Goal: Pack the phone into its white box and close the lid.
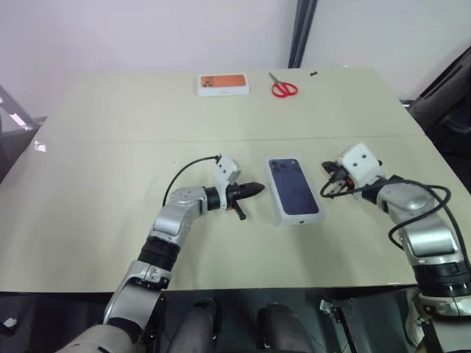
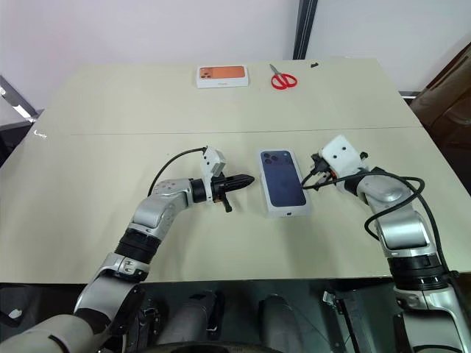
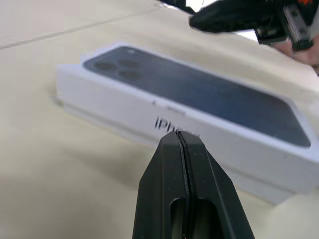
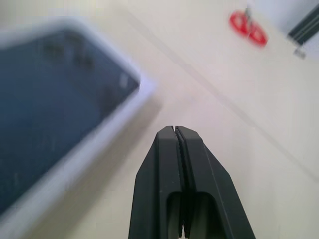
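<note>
White cardboard lid (image 1: pixel 294 190), glossy navy phone print, rectangular.

Even soft light, blurred wrist views

Desk (image 1: pixel 110 184): pale beige top, matte, taking up most of the scene. A thin seam (image 1: pixel 147 140) is running straight across it from side to side, dividing a far section from a near one. Even light is falling on the surface with little glare. Wall (image 1: pixel 147 29) behind the desk: plain, pale, unmarked. A dark vertical post (image 1: pixel 302 33) is standing against it, right of centre. To the far right a dark piece of furniture (image 1: pixel 449 88) is sitting beside the desk; cannot tell what it is. Dark floor (image 2: pixel 15 125) is showing past the desk's left edge.
</note>
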You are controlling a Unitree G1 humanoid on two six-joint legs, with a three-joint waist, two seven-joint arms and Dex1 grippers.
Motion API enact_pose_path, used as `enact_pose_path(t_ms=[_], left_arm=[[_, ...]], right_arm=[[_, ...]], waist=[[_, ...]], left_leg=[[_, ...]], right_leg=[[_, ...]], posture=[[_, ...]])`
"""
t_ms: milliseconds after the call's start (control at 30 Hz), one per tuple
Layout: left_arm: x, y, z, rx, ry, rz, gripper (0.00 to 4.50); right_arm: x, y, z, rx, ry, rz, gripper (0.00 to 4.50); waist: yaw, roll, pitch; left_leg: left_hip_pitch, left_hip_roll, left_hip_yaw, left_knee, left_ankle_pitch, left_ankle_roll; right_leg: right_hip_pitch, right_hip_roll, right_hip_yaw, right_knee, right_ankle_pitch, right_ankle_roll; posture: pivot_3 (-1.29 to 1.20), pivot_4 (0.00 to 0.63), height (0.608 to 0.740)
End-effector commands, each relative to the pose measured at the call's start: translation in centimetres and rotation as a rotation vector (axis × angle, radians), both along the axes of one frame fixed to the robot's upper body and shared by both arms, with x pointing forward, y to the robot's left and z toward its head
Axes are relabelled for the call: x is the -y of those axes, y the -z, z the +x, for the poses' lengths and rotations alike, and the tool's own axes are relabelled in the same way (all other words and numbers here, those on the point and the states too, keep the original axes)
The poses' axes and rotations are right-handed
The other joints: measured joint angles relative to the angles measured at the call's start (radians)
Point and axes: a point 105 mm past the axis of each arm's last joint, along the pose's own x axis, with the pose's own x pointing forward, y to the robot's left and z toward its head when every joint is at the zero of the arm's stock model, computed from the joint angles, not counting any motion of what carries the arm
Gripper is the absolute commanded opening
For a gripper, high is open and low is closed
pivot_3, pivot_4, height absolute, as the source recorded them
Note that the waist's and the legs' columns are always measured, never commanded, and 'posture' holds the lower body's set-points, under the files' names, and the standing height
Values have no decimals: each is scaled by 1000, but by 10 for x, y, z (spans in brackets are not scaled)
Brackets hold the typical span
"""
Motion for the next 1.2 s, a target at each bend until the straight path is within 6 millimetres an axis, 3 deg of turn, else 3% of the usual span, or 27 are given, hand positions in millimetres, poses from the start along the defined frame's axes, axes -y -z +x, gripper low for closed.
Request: enact_pose_path(t_ms=[33,133,267,333,400,467,633,667,733,767,900,967,1000,1100,1200], left_arm=[[11,-23,5,43,1,-72,0],[26,-32,7,45,10,-111,0],[46,-22,-4,64,71,-58,0],[49,-9,-9,34,98,-9,0],[47,21,-14,25,121,148,0],[40,40,-14,14,112,245,0],[31,31,-4,-74,60,167,0],[30,27,-1,-96,44,139,254],[27,19,2,-62,34,114,800],[25,13,2,-46,42,96,1328],[6,-5,6,61,29,78,3363],[-18,-13,11,84,0,70,4425],[-26,-16,12,92,-9,69,4500],[-60,-20,16,158,-82,158,4500],[-81,-28,16,138,-130,157,4500]], right_arm=[[-21,-11,-10,22,-108,49,47],[-38,4,-23,-52,-193,54,47],[-43,32,-34,-135,-228,-55,47],[-41,47,-39,-169,-238,-136,47],[-36,60,-43,-211,-235,-172,47],[-33,62,-45,-207,-237,-199,47],[-25,48,-31,-161,-166,-144,47],[-26,46,-29,-175,-164,-98,12],[-30,40,-27,-181,-165,-14,554],[-31,36,-25,-170,-161,1,935],[-28,19,-16,-117,-129,61,2980],[-27,14,-16,-107,-138,73,4011],[-26,13,-17,-105,-144,68,4451],[-31,13,-22,-103,-183,78,4451],[-35,8,-25,-75,-210,96,4451]], waist=[[2,0,0],[4,0,0],[0,0,0],[-1,0,0],[0,0,0],[1,-1,-1],[0,-1,-3],[-1,-1,-3],[-1,-1,-3],[-2,-1,-3],[-5,-1,-2],[-3,-1,-2],[-3,0,-2],[-1,0,-2],[1,0,-2]], left_leg=[[0,0,0,0,0,0],[0,0,0,1,0,1],[0,0,0,2,-1,1],[0,0,0,2,-1,1],[0,0,0,2,-1,1],[1,0,0,2,-1,2],[9,0,-2,2,-5,7],[11,0,-2,2,-5,8],[12,0,-2,2,-6,8],[12,0,-2,2,-6,8],[12,0,-2,1,-6,8],[12,0,-2,1,-6,8],[11,0,-2,1,-6,8],[7,0,-2,2,-5,7],[4,0,-2,2,-3,4]], right_leg=[[0,0,0,0,0,0],[1,0,0,0,0,0],[1,0,0,0,0,0],[1,0,0,0,0,0],[1,0,0,0,0,0],[2,1,0,0,0,0],[12,1,-1,-3,0,1],[14,1,-1,-3,-1,1],[15,0,-1,-3,-1,1],[15,0,-1,-3,-1,1],[14,1,-1,-3,-1,1],[13,0,0,-3,-1,1],[12,0,0,-3,-1,1],[9,0,0,-3,-1,1],[7,0,-1,-3,-1,1]], posture=[[0,150,734],[0,150,734],[0,150,734],[0,150,734],[0,150,734],[0,150,734],[0,150,734],[0,150,734],[0,150,734],[0,150,734],[0,150,734],[0,150,734],[0,150,734],[0,150,734],[0,150,734]])
